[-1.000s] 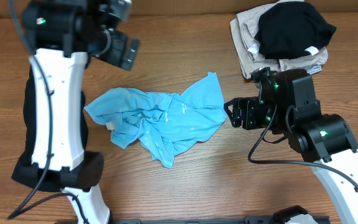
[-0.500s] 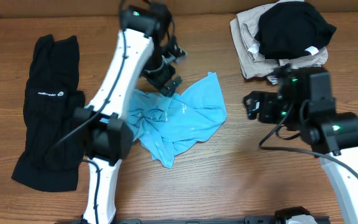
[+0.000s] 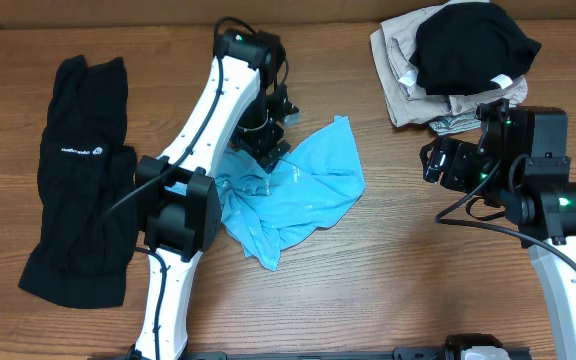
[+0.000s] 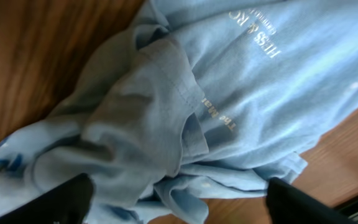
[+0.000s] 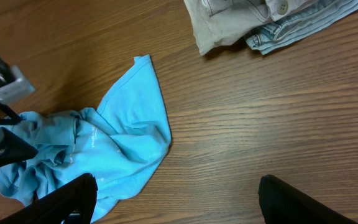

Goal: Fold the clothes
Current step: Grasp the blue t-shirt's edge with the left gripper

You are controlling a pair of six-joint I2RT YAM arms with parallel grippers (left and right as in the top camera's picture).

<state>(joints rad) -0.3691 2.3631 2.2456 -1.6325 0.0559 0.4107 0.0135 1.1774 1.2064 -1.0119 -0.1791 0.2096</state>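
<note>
The light blue T-shirt [image 3: 303,190] lies crumpled mid-table, white lettering showing in the left wrist view [image 4: 241,56]. My left gripper [image 3: 266,146] hangs open just above the shirt's upper left part, its fingers [image 4: 61,199] spread either side of bunched folds, holding nothing. My right gripper [image 3: 431,160] is open and empty over bare wood, to the right of the shirt [image 5: 110,149]. The long black garment [image 3: 78,200] with a small white logo lies flat at the far left.
A pile of beige, denim and black clothes [image 3: 458,55] sits at the back right corner, also showing in the right wrist view [image 5: 260,15]. The left arm [image 3: 208,120] stretches diagonally across the table's left half.
My left arm has swung from the far left to the shirt and lowered toward its upper left part. My right gripper has drawn back to the right, away from the shirt.
</note>
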